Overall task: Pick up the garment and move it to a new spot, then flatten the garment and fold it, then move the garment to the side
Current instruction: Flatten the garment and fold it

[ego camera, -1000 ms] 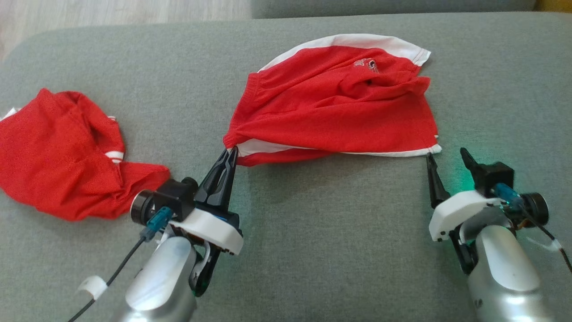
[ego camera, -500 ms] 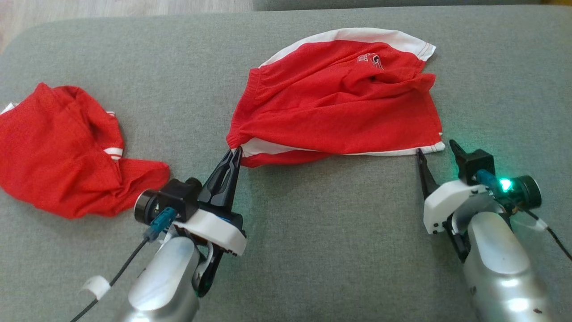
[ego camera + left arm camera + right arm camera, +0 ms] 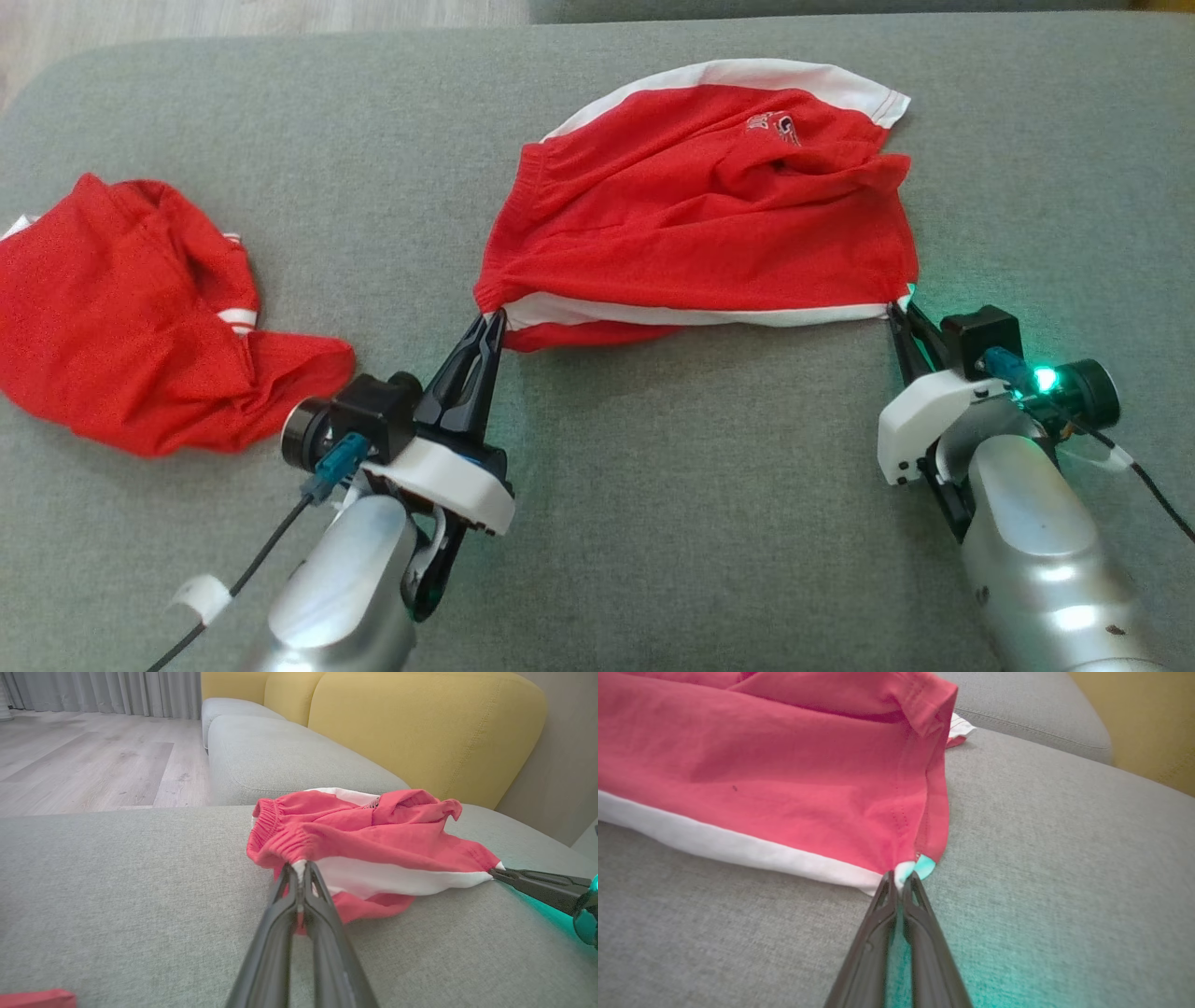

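Garment [image 3: 700, 215]: red shorts with white trim, crumpled on the grey sofa seat [image 3: 653, 523], centre to right in my head view. The top layer is rucked, and one flap is folded over near the far right corner. The near edge is a white hem [image 3: 738, 851] running between the two sets of jaws.

Left jaws: shut, pinching the bunched near-left corner by the elastic waistband [image 3: 280, 835].
Right jaws: shut on the very tip of the near-right hem corner. Only a sliver of white cloth sits between the tips.

Judgement: both corners are held, the cloth rests on the seat, and the lift has not yet begun.

Risks from here:
- The right bite is thin. Pulling outward or lifting fast may strip the corner out and drop that side.
- The left bite takes a gathered wad, likely several layers, so the shorts may hang twisted and refuse to spread flat.
- An uneven lift would drag cloth across the rough upholstery and deepen the creases.
- A second red garment [image 3: 121, 317] lies off to the left, apart from the left jaws. A leftward carry could sweep it along.
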Controlling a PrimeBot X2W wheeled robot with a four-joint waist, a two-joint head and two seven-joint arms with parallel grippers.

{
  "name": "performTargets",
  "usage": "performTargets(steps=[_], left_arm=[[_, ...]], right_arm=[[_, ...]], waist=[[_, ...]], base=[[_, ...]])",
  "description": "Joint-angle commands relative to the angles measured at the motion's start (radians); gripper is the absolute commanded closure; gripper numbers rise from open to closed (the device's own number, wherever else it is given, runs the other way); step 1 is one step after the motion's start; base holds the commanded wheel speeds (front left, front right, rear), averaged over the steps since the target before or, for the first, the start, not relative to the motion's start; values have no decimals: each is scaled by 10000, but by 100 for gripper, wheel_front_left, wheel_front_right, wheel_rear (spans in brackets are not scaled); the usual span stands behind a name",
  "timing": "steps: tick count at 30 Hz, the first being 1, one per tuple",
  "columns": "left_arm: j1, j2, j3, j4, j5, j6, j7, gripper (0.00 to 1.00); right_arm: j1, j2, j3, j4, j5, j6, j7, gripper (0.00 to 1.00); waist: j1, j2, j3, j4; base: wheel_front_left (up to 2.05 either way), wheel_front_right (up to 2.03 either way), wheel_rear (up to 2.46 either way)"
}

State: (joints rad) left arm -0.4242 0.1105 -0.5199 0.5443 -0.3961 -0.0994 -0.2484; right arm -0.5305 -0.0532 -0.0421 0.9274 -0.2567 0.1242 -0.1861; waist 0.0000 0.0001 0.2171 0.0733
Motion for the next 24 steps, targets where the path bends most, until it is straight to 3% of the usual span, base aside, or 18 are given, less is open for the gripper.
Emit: performTargets(steps=[1, 8, 13, 17, 24], left_arm=[[-373, 152, 240, -233, -60, 39, -114, 100], [-326, 218, 275, -209, -112, 93, -119, 100], [-342, 436, 416, -428, -96, 140, -125, 100], [-643, 715, 607, -826, -266, 70, -26, 100], [-1803, 1536, 946, -2127, -277, 10, 705, 100]], right_arm=[[-246, 5, 213, -88, -88, 65, -76, 100], [-339, 14, 302, -128, 192, 65, -456, 100], [-400, 24, 839, -742, 1082, 65, -680, 100], [-539, 26, 1697, -1937, 2726, 65, -741, 100], [-749, -380, 2333, -4488, 4392, 65, -753, 100]], waist=[[0, -1, -22, -19], [0, -1, -301, -147], [0, -1, -720, -314], [0, -1, -1113, -485], [0, -1, -1927, -741]], base=[[0, 0, 0], [0, 0, 0], [0, 0, 0], [0, 0, 0], [0, 0, 0]])
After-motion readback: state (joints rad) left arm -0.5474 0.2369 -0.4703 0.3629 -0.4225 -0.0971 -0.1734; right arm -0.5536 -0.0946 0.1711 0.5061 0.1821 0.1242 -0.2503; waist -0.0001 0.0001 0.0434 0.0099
